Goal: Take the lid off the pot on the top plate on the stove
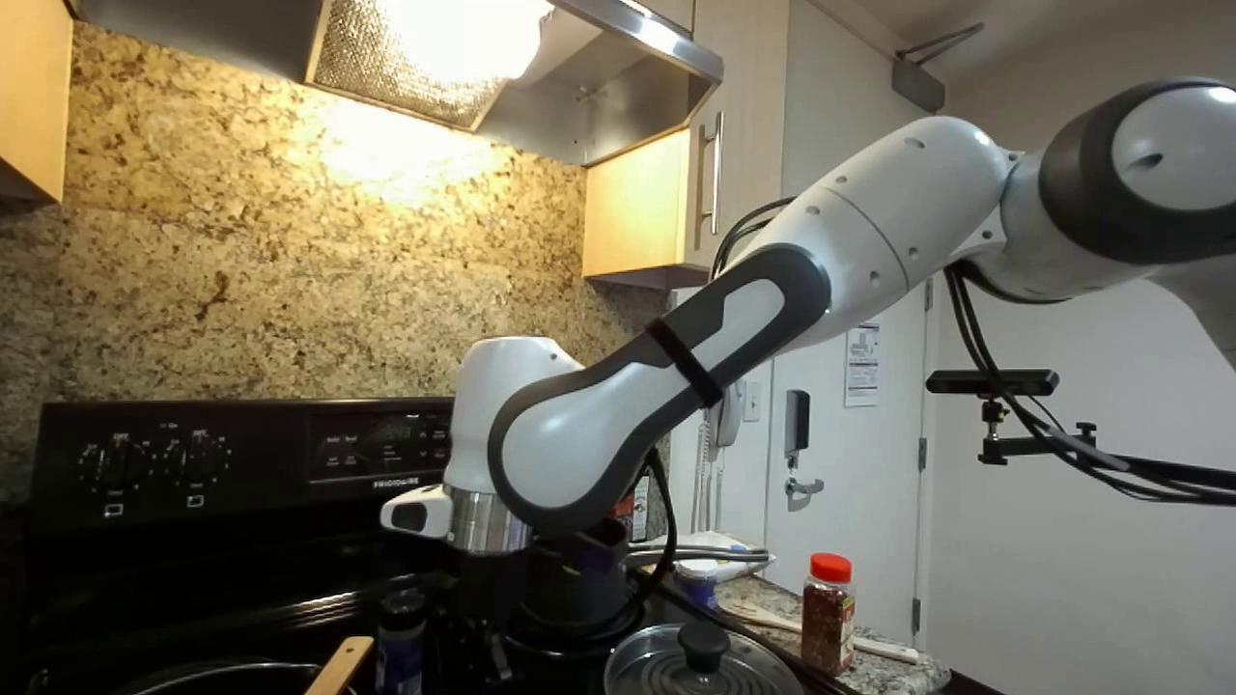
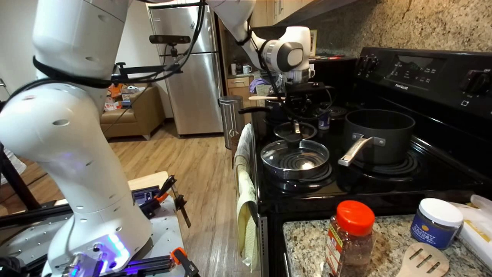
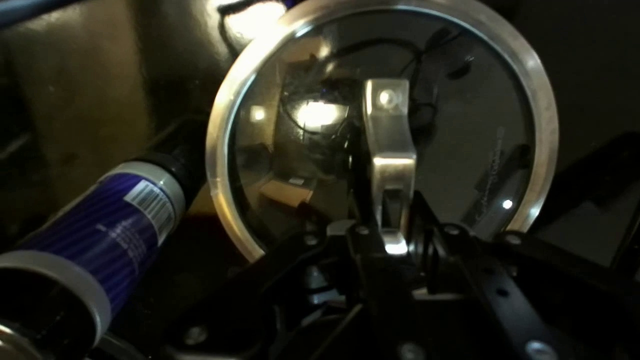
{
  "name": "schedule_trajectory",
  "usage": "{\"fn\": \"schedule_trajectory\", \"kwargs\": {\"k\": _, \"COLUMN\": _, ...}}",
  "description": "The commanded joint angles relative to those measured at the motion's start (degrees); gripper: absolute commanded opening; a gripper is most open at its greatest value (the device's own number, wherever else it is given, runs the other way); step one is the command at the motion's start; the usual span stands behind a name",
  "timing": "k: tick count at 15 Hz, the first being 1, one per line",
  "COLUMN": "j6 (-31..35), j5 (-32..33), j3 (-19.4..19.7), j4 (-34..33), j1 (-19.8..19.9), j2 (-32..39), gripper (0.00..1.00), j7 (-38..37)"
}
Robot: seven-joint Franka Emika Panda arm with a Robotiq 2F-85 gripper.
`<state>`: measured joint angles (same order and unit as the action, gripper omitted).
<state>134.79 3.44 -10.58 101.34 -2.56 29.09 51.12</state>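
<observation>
My gripper (image 3: 392, 210) is shut on the silver strap handle of the lid (image 3: 460, 150), with one finger against each side. The lid is round clear glass with a wide metal rim. In an exterior view the lid (image 2: 307, 131) is low over the front of the black stove (image 2: 419, 73), under my gripper (image 2: 295, 115). I cannot tell whether it touches the stove. The dark grey pot (image 2: 388, 142) stands uncovered on a burner near the right, its metal handle pointing forward. In an exterior view the pot (image 1: 579, 589) is dark and partly behind the arm.
A shallow pan (image 2: 296, 174) with a black-knobbed glass lid stands on the near front burner. A purple bottle (image 3: 120, 230) stands beside the held lid. A dark pan handle (image 2: 255, 109) and wooden utensil (image 2: 265, 98) stick out behind it. A red-capped jar (image 2: 349, 234) stands on the counter.
</observation>
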Motion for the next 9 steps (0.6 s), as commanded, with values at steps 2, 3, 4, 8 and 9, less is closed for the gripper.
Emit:
{"fn": "schedule_trajectory", "kwargs": {"k": 2, "j6": 2.9, "j5": 0.2, "j3": 0.1, "j4": 4.8, "j1": 0.1, "j2": -2.7, "gripper": 0.05, "j7": -1.5}}
{"fn": "schedule_trajectory", "kwargs": {"k": 3, "j6": 3.0, "j5": 0.2, "j3": 0.2, "j4": 5.2, "j1": 0.1, "j2": -2.9, "gripper": 0.05, "j7": -1.6}}
{"fn": "schedule_trajectory", "kwargs": {"k": 4, "j6": 2.8, "j5": 0.1, "j3": 0.2, "j4": 5.2, "j1": 0.2, "j2": -3.0, "gripper": 0.05, "j7": -1.5}}
{"fn": "schedule_trajectory", "kwargs": {"k": 8, "j6": 1.1, "j5": -0.6, "j3": -0.1, "j4": 4.5, "j1": 0.6, "j2": -3.2, "gripper": 0.59, "j7": -0.8}}
{"fn": "schedule_trajectory", "kwargs": {"k": 9, "j6": 0.5, "j5": 0.0, "j3": 0.4, "j4": 4.3, "j1": 0.3, "j2": -3.5, "gripper": 0.65, "j7": -1.7}}
